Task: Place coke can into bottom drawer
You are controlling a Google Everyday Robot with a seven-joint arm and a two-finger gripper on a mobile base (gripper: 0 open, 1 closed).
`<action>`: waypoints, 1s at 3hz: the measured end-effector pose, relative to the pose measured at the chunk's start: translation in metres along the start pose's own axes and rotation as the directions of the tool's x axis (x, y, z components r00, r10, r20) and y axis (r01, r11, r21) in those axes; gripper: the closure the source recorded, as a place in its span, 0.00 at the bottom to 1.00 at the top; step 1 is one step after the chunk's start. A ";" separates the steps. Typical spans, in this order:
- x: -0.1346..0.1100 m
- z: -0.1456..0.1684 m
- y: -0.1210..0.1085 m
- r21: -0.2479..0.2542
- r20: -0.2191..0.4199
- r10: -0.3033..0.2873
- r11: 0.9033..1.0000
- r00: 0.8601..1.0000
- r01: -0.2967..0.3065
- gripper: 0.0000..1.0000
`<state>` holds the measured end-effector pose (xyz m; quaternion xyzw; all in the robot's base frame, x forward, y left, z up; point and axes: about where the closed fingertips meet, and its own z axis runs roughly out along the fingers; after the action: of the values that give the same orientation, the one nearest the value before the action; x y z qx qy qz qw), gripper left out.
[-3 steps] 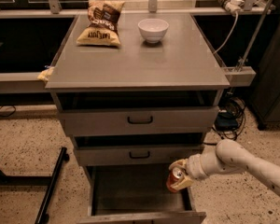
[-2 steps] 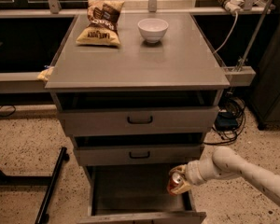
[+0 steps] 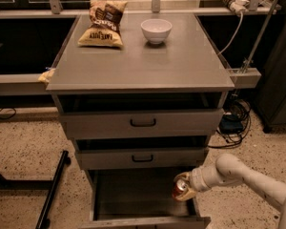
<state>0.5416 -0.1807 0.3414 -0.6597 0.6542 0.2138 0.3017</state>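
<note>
Three grey metal drawers, stacked in one cabinet under a flat grey surface (image 3: 143, 63). Top drawer (image 3: 105, 124): black handle at centre, a dark gap above its front. Middle drawer (image 3: 109, 159): the same black handle, a dark gap above its front as well. Bottom drawer (image 3: 133, 197): pulled well out, a deep tray with its grey floor and walls in plain view. One coke can (image 3: 178, 191): red-orange, silver top rim, tilted, held in the air over the right rear part of the bottom drawer, close to its right wall; whether it touches the floor of the tray cannot be told. One claw (image 3: 182, 189): pale fingers clamped on the coke can from either side, placed at the right edge of the open tray just below the middle drawer's front. One pale arm (image 3: 248, 175): it enters from the lower right corner and bends towards the cabinet. On the surface, towards the rear: one white bowl (image 3: 156, 30), upright, near the middle; one chip bag (image 3: 103, 24), brown and yellow, lying to the left of the bowl and well apart from it. Speckled floor (image 3: 24, 147) around the cabinet; dark cables (image 3: 233, 125) on it to the right.
</note>
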 end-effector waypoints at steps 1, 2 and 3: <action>0.026 0.033 -0.004 -0.025 -0.005 -0.041 0.999 0.999 0.040 1.00; 0.043 0.065 -0.008 -0.055 0.013 -0.071 0.996 0.997 0.071 1.00; 0.047 0.068 -0.011 -0.050 0.014 -0.069 0.996 0.998 0.070 1.00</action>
<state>0.5622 -0.1693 0.2613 -0.6880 0.6234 0.2237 0.2965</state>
